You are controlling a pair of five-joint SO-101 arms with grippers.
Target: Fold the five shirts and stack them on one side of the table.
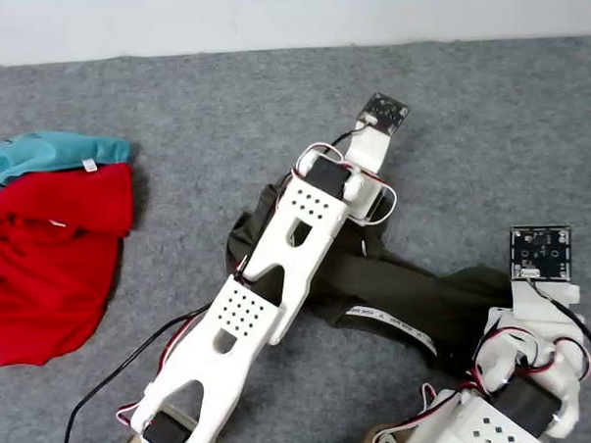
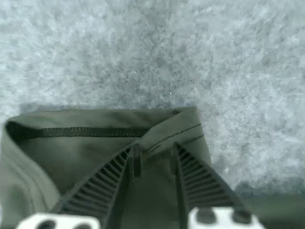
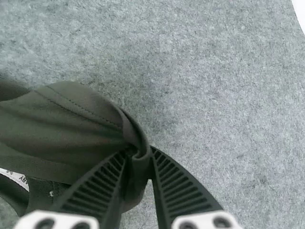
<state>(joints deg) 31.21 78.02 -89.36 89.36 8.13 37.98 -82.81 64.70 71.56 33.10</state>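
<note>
High view: the left arm (image 1: 278,271) slants from lower left to centre over the olive shirt (image 1: 407,295), the right arm (image 1: 519,398) sits lower right, and the red shirt (image 1: 52,252) and teal shirt (image 1: 38,154) are heaped at the left edge; left wrist view: the left gripper (image 2: 155,160) is partly open over its hem; right wrist view: the right gripper (image 3: 138,155) nips a bunched fold.

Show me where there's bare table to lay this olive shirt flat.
Bare grey table runs along the far edge, from the teal shirt to the right side, and between the red shirt and the left arm, where a black cable lies. Crowded: middle and near right, with the olive shirt and right arm.
</note>
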